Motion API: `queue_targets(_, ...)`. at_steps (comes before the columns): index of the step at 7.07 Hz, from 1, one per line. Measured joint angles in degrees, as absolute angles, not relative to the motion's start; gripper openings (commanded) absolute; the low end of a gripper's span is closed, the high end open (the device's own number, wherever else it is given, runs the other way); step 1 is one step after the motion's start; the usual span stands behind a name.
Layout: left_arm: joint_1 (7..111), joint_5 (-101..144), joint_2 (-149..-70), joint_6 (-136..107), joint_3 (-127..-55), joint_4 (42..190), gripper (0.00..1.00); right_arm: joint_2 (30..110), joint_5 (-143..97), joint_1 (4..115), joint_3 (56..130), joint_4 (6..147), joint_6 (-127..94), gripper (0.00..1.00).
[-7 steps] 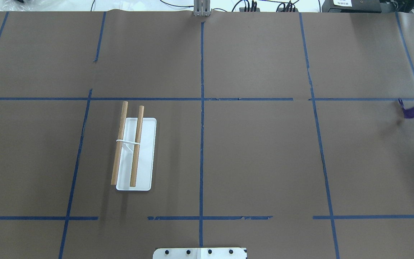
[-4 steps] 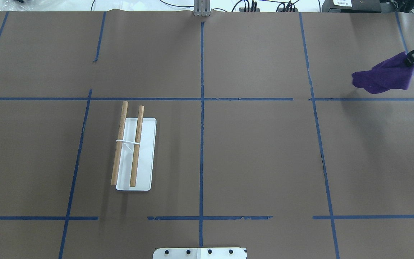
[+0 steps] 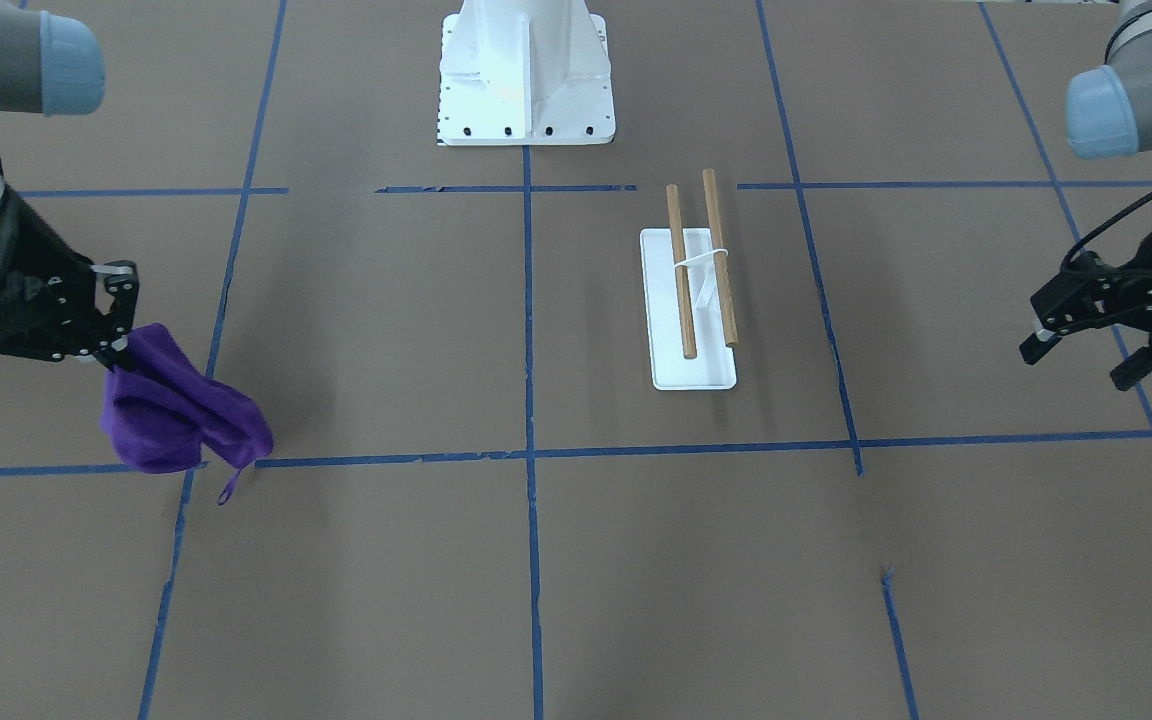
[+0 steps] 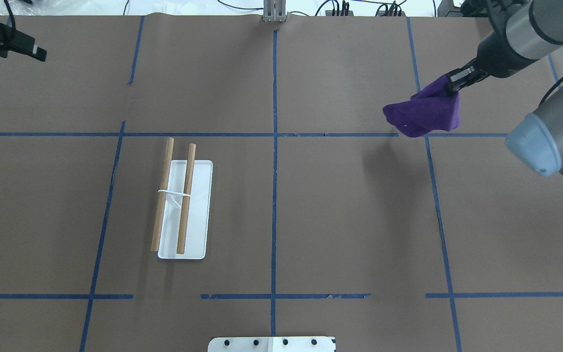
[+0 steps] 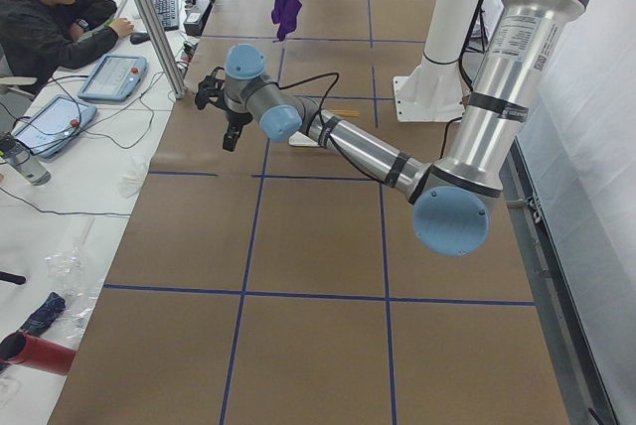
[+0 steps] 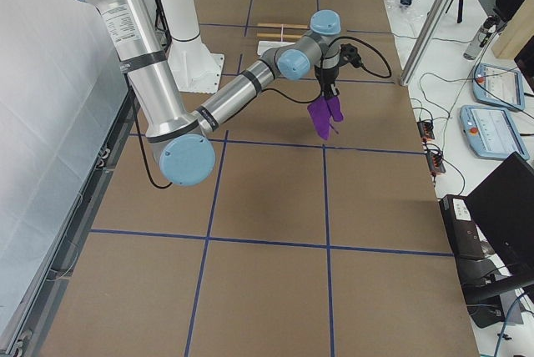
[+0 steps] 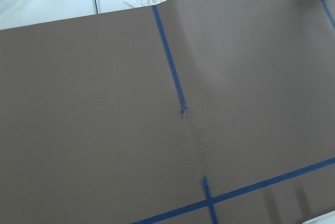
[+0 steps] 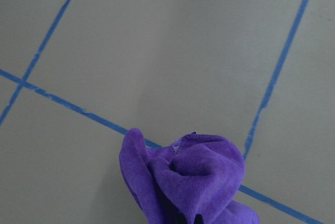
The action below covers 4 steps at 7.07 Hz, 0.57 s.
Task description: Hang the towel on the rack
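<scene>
The rack [image 4: 184, 205] stands left of centre on the brown table: a white flat base with two wooden rods across a white support. It also shows in the front-facing view [image 3: 696, 300]. My right gripper [image 4: 453, 84] is shut on a bunched purple towel [image 4: 423, 115] and holds it above the table, far right of the rack. The towel hangs below the gripper [image 3: 119, 343] in the front-facing view [image 3: 176, 420] and fills the bottom of the right wrist view [image 8: 183, 182]. My left gripper [image 3: 1076, 365] is open and empty, far out on the table's left side [image 4: 37, 53].
The white robot pedestal [image 3: 526, 80] sits at the table's near edge. Blue tape lines [image 4: 274, 195] divide the brown paper into squares. A metal post [image 4: 274, 12] stands at the far edge. An operator [image 5: 50, 18] with tablets sits beyond the far edge.
My right arm has swung in from the right edge, carrying the purple towel leftward and toward the far side. My left gripper has come into view at the far left.
</scene>
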<state>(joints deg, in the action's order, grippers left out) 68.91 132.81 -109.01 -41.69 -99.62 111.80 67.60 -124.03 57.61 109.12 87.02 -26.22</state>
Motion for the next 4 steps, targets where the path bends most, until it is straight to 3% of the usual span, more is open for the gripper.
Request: queue_targets(4, 53.14, 127.90, -118.74, -89.63, -99.76, 121.18, 1.00, 61.79, -114.31, 43.81, 113.06, 82.21, -42.30, 0.00)
